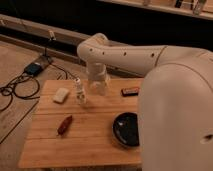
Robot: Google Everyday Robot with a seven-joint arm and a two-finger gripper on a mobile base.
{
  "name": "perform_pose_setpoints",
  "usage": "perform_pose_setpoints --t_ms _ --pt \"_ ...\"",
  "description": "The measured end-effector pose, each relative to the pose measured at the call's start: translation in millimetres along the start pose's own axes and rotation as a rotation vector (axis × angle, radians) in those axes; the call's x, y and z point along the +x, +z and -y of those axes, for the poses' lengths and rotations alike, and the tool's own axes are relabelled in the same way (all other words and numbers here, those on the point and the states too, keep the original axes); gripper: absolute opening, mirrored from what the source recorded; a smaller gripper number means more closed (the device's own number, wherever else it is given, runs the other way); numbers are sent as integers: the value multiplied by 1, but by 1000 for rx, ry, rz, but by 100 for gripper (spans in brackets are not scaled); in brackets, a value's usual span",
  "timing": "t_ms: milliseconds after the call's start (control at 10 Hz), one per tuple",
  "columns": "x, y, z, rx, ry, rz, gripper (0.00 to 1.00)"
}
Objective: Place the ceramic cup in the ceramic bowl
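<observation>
Camera view: gripper [99,84], above the table [95,137], pinches the pale cylindrical ceramic cup [99,89] in its fingers.

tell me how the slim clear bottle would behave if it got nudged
The bottle stands upright, tall and narrow, so it would probably tip easily. It looks clear and thin, so likely light. The gripper hangs close beside it above the table, so a sideways move might topple it.

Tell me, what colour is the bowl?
Glossy black, best seen in the camera view. The bowl lies front right on the table; the gripper hangs farther back.
</observation>
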Motion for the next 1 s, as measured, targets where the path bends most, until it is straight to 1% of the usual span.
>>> perform_pose_setpoints --t_ms 300,400,600,800,900,1000 --pt "-36 11 13 19 24 21 65" --pt "-47 15 18 18 38 27 65" --pt "-71 26 28 0 68 46 65" --pt "-84 38 34 -20 87 54 65" --pt "-93 48 36 -36 96 57 65" --pt "-97 56 38 -44 101 57 65"
